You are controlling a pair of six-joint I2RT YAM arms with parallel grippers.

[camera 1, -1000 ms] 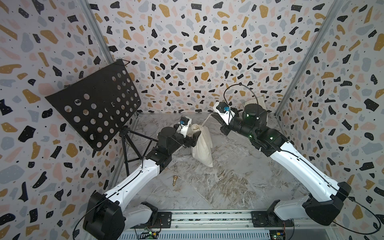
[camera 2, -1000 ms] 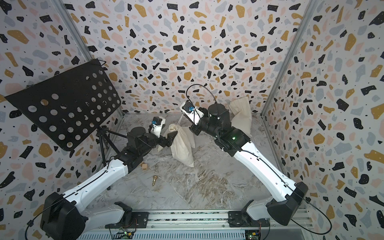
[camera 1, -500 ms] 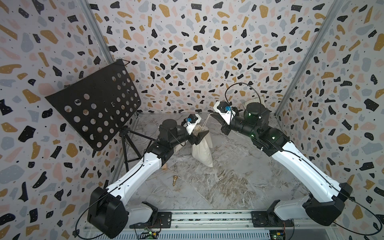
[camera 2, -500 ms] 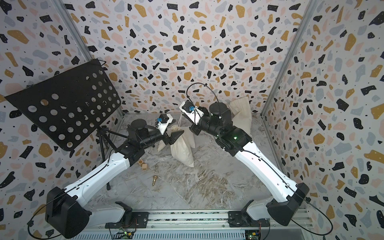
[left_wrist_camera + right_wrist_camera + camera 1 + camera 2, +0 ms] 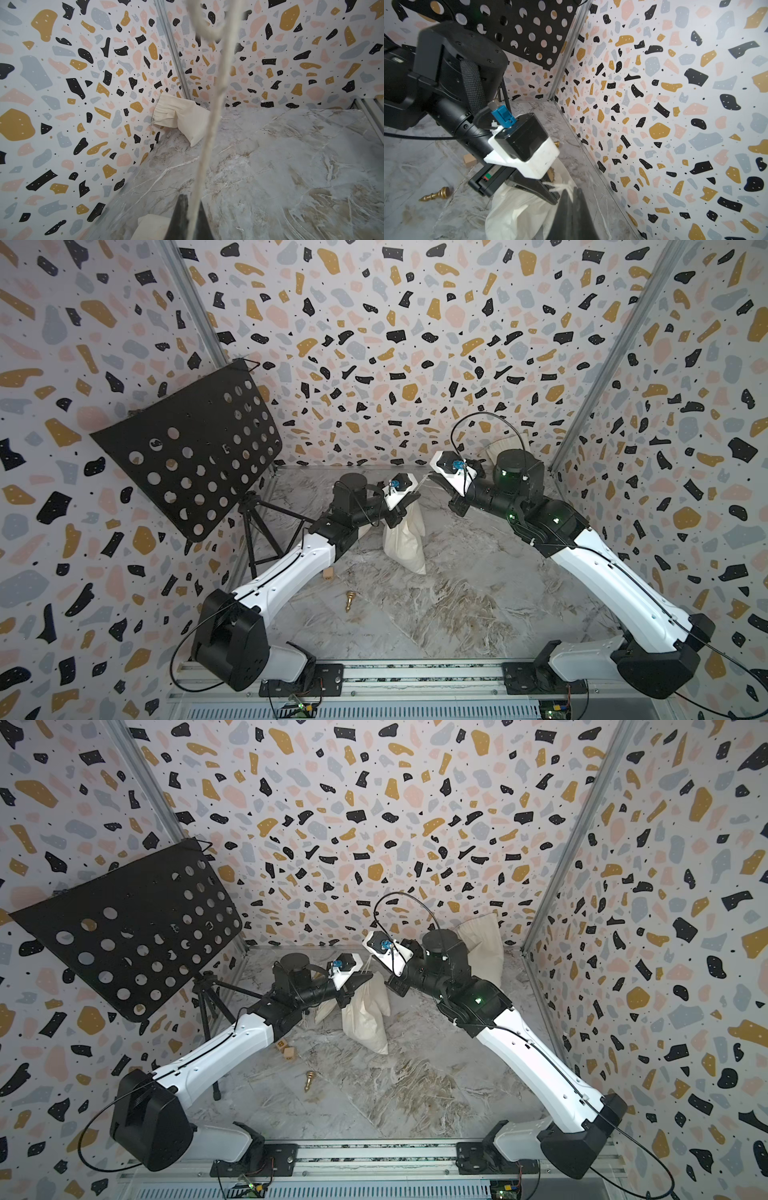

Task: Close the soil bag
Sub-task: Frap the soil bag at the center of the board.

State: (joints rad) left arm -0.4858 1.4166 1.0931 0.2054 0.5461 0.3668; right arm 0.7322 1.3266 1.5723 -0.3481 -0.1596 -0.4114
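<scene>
The soil bag (image 5: 405, 541) (image 5: 365, 1013) is a cream cloth sack standing upright mid-floor. My left gripper (image 5: 412, 500) (image 5: 192, 200) sits at the bag's mouth, shut on the drawstring (image 5: 207, 124), which runs taut away from its jaws. My right gripper (image 5: 433, 479) (image 5: 572, 190) hangs just beyond the bag's top, on its right. It is shut on a drawstring whose frayed end (image 5: 558, 185) sticks out beside its jaws. In the right wrist view the left gripper's dark fingers (image 5: 537, 190) lie across the bag (image 5: 519, 209).
A second cream bag (image 5: 482, 944) (image 5: 178, 118) leans in the back right corner. A black perforated music stand (image 5: 187, 460) stands at the left. A gold chess piece (image 5: 350, 599) and small wooden blocks (image 5: 286, 1050) lie on the marble floor in front of the bag.
My left gripper, open beside the bag's neck a second ago, has risen to the bag's mouth and shut on the drawstring. The right gripper has stayed shut near the same spot.
</scene>
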